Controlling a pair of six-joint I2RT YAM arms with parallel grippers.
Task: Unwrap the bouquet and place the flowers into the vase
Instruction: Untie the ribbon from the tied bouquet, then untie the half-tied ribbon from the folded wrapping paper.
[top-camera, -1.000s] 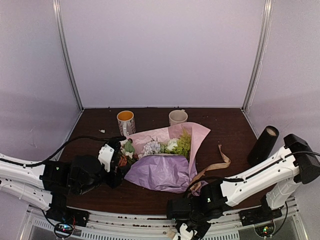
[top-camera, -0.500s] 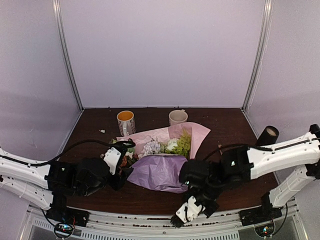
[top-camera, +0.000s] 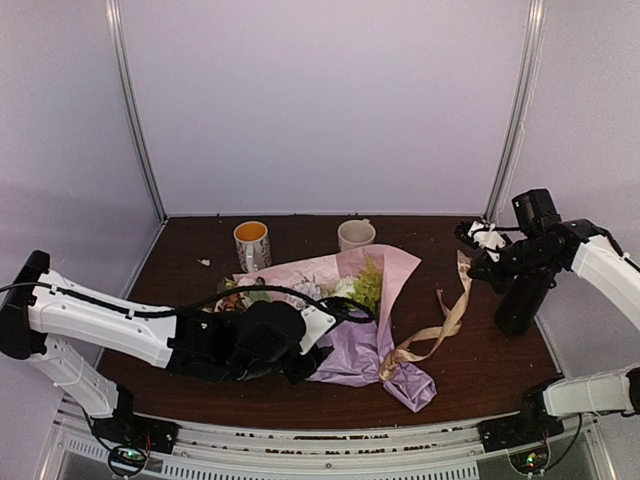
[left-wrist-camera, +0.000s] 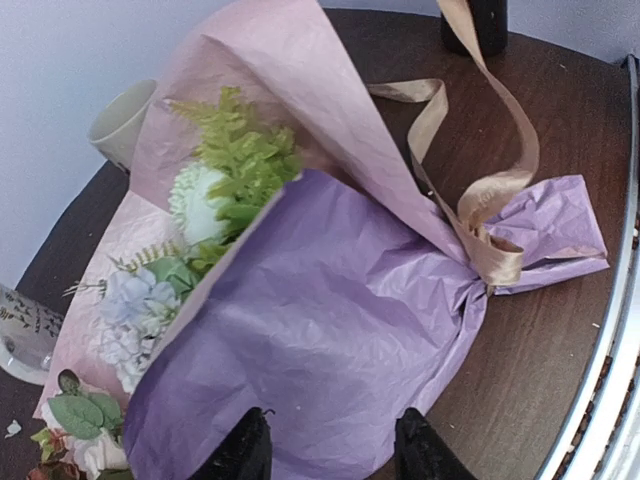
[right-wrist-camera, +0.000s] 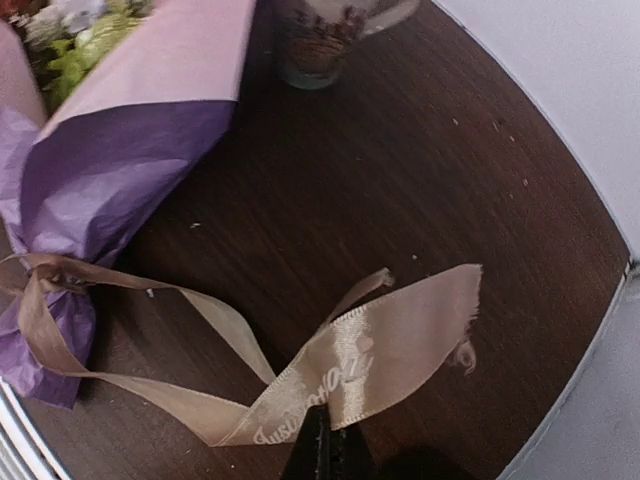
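Observation:
The bouquet (top-camera: 345, 330) lies in the middle of the table, with lilac paper (left-wrist-camera: 330, 320) over pink paper (left-wrist-camera: 290, 80). The flowers (left-wrist-camera: 225, 185) show at its open end, white, pale blue and green fern. A beige ribbon (right-wrist-camera: 370, 360) is still knotted round the stem end (left-wrist-camera: 490, 255). My right gripper (right-wrist-camera: 325, 440) is shut on the ribbon's free end and holds it raised at the right (top-camera: 470, 250). My left gripper (left-wrist-camera: 335, 450) stands open over the lilac wrap, a finger on each side. The black vase (top-camera: 525, 295) stands at the right, partly behind the right arm.
A mug with an orange inside (top-camera: 251, 243) and a cream mug (top-camera: 356, 234) stand behind the bouquet. White booth walls close in the back and sides. A metal rail (left-wrist-camera: 610, 360) runs along the table's near edge, close to the stem end.
The right arm swung from the front edge up to the far right, drawing the ribbon out. The left arm slid right from the flower end onto the lilac wrap. The stem end shifted.

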